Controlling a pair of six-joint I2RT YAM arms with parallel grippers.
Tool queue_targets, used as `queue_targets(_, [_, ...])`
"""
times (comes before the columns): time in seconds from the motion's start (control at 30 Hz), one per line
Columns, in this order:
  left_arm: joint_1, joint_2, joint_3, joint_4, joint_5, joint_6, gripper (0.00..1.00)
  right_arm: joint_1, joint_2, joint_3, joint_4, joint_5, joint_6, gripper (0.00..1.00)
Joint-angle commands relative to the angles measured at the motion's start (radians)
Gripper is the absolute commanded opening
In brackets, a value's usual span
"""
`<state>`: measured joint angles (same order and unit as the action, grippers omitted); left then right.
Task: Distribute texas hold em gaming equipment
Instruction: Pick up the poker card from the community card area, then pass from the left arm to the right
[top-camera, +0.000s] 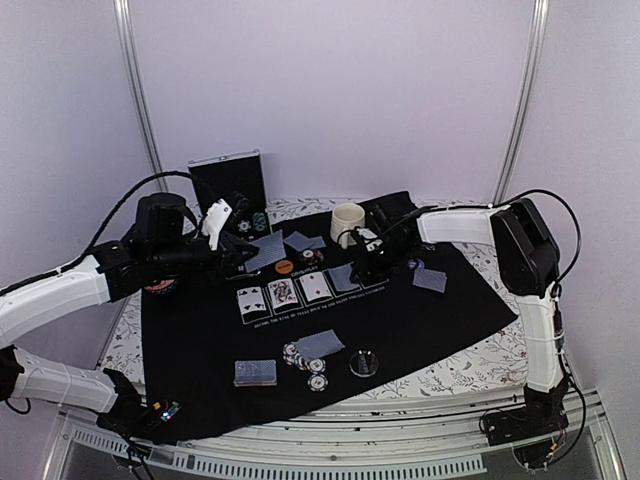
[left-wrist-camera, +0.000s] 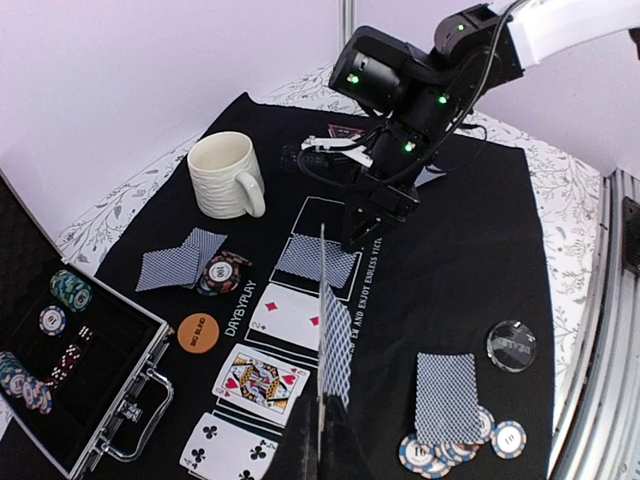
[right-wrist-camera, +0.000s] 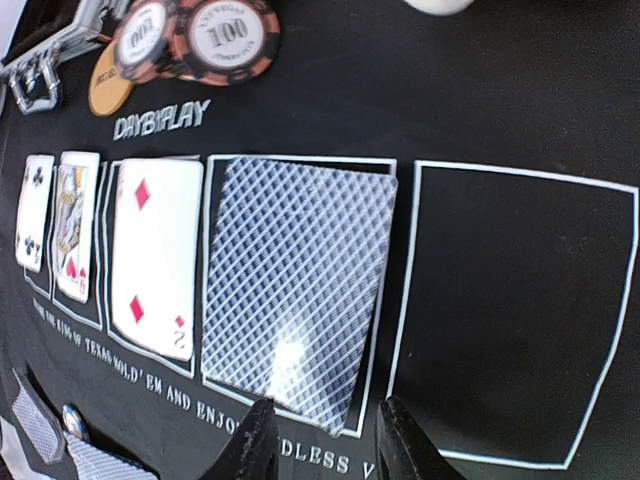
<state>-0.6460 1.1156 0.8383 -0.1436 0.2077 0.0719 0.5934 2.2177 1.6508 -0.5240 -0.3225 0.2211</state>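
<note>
— Left gripper (left-wrist-camera: 322, 432) is pinched shut on a grey-blue-backed card (left-wrist-camera: 337, 340), which is held on edge well out from the cream mug (left-wrist-camera: 225, 175). How should it be laid?

— Flat, and squared inside the empty outlined box (right-wrist-camera: 510, 310) nearest the mug. The right gripper (right-wrist-camera: 330, 436), jaws parted over the face-down card (right-wrist-camera: 295, 290) one box further from the mug, is best lifted clear first, so nothing is knocked.
</note>
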Motion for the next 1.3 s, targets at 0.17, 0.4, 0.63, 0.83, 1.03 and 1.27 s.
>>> queue_targets(0.17, [-0.013, -0.031, 0.062, -0.036, 0.219, 0.047, 0.00, 0.183, -0.411, -0.009, 0.025, -0.035, -0.424, 0.46])
queue_targets(0.4, [-0.075, -0.036, 0.110, -0.110, 0.299, 0.139, 0.00, 0.341, -0.590, -0.161, 0.284, -0.154, -0.669, 0.56])
queue_targets(0.63, [-0.118, -0.048, 0.120, -0.128, 0.298, 0.168, 0.00, 0.393, -0.531, -0.073, 0.198, -0.140, -0.691, 0.57])
queue_targets(0.83, [-0.129, -0.069, 0.109, -0.127, 0.325, 0.192, 0.00, 0.397, -0.521, -0.059, 0.181, -0.100, -0.672, 0.13])
queue_targets(1.03, [-0.130, -0.071, 0.107, -0.127, 0.255, 0.184, 0.17, 0.395, -0.561, -0.109, 0.211, -0.068, -0.607, 0.01])
queue_targets(1.27, [-0.117, -0.057, 0.080, -0.079, -0.210, 0.063, 0.98, 0.126, -0.603, -0.382, 0.476, 0.106, -0.036, 0.01])
